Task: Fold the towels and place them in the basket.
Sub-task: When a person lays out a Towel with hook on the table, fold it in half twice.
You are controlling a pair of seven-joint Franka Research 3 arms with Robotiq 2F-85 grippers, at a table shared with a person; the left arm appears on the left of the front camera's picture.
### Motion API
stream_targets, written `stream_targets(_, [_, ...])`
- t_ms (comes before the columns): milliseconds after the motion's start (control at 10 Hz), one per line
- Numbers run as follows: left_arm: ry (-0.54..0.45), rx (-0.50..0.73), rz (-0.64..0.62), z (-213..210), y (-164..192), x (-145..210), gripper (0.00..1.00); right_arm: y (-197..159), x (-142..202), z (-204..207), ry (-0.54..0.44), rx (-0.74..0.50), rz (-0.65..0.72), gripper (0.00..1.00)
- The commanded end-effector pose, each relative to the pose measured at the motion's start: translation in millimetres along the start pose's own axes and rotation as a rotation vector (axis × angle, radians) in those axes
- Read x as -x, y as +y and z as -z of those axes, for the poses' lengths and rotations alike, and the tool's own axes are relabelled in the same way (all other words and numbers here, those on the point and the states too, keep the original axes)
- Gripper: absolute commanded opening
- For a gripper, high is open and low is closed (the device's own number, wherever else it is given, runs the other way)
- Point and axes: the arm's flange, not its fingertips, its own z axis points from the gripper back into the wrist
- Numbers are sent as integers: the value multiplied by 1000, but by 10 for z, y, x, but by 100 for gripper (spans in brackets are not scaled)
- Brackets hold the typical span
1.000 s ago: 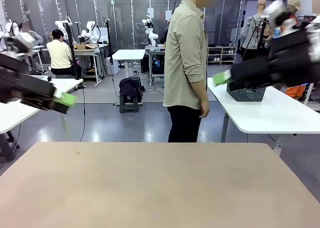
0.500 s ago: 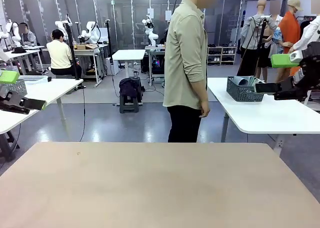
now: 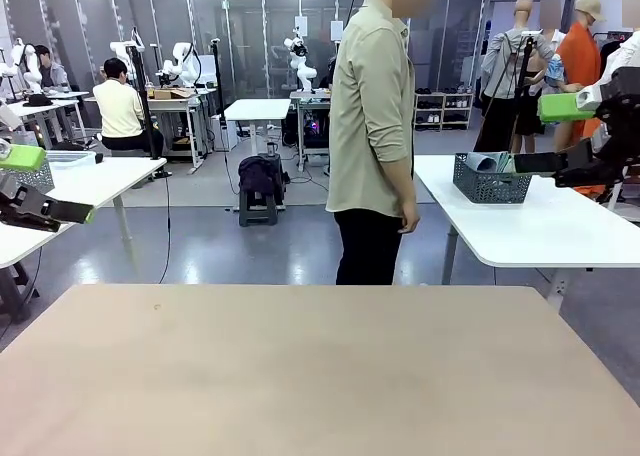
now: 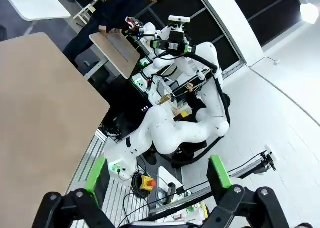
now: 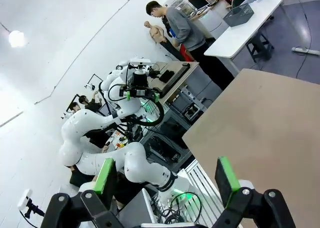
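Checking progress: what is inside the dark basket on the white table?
Pale folded cloth pokes above the basket rim; its walls hide anything lower down.

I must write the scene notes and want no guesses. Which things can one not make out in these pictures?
- Front view: what lies in the basket; too far and small, and its mesh wall covers it.
- Front view: the person's far hand; the body hides it.
- Front view: the arms behind the left gripper and the right gripper; cut off by the side edges.
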Motion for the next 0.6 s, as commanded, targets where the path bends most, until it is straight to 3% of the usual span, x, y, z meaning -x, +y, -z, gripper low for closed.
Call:
stream_targets(0, [-99, 37, -12, -265, 31, -181, 100, -141, -128, -225, -63, 41, 101, 100])
stream_targets(200, [-229, 50, -51, -847, -29, -384, 100, -298, -250, -793, -185, 96, 171, 100])
stream_targets(500, [-364, 6, -129, -1481, 225, -480, 100, -620, -198, -1410, -273, 160, 283, 100])
